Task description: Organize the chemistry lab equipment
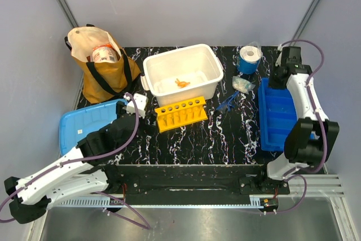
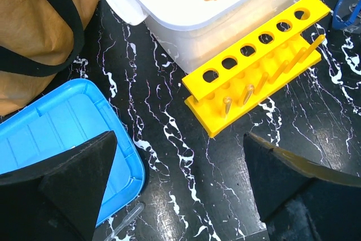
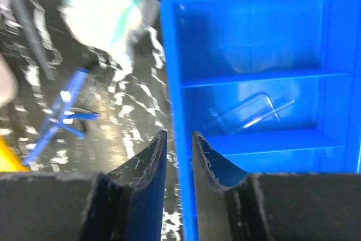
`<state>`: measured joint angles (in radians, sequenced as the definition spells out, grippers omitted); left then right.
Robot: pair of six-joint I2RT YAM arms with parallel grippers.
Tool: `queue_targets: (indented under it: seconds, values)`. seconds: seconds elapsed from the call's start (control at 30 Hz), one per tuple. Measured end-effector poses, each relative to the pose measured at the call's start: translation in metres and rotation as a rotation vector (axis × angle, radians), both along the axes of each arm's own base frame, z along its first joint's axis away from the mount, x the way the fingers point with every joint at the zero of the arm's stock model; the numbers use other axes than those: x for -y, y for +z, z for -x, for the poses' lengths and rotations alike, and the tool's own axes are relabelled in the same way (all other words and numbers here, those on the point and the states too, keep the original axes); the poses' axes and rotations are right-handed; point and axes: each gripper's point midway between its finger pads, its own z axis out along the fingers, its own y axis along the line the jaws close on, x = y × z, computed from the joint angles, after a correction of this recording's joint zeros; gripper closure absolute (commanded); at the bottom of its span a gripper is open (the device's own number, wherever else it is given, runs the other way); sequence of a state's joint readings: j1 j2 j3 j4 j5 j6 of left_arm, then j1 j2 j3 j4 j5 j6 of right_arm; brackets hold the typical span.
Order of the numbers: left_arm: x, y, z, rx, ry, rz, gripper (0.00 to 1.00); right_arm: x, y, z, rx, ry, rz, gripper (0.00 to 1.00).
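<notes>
The blue-framed safety glasses (image 1: 227, 102) lie on the black table between the yellow tube rack (image 1: 181, 113) and the blue divided tray (image 1: 276, 115); they also show in the right wrist view (image 3: 59, 118). A small clear packet (image 1: 243, 84) lies behind them. A yellow-orange knotted piece (image 1: 181, 83) lies in the white bin (image 1: 151, 76). A thin clear tube (image 3: 248, 114) lies in a tray compartment. A clear pipette (image 2: 125, 218) lies beside the blue lid (image 2: 62, 122). My left gripper (image 2: 180, 179) is open and empty above the table. My right gripper (image 3: 177, 134) is opening above the tray's left wall (image 3: 172, 55).
A brown cloth bag (image 1: 101, 66) stands at the back left. A blue roll (image 1: 248, 58) stands at the back right. The lid (image 1: 84, 125) lies at the left, partly under my left arm. Grey walls enclose the table.
</notes>
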<state>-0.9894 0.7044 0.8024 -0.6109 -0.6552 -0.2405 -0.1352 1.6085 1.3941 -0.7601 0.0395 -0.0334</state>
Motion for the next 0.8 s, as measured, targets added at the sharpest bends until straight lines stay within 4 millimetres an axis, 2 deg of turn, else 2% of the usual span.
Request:
queue_targets:
  seconds: [0.07,0.17,0.3,0.43,0.67,0.8]
  values:
    - [-0.001,0.002,0.0,0.006,0.005,0.004,0.01,-0.012,0.028,-0.007,0.098,-0.022,-0.049,0.69]
    - [-0.006,0.008,0.001,0.025,0.013,0.028,0.01,-0.034,0.059,-0.014,0.213,-0.043,-0.121,0.72]
    - [-0.012,0.019,0.005,0.056,0.02,0.077,0.01,-0.059,0.073,-0.03,0.275,-0.062,-0.19,0.73]
    - [-0.019,0.03,0.008,0.085,0.031,0.132,0.01,-0.082,0.06,-0.057,0.255,-0.055,-0.216,0.7]
    - [-0.029,0.044,0.014,0.136,0.039,0.21,0.01,-0.132,0.006,-0.099,0.159,-0.023,-0.23,0.68]
    - [-0.034,0.051,0.016,0.165,0.041,0.254,0.01,-0.146,-0.01,-0.13,0.155,-0.027,-0.245,0.66]
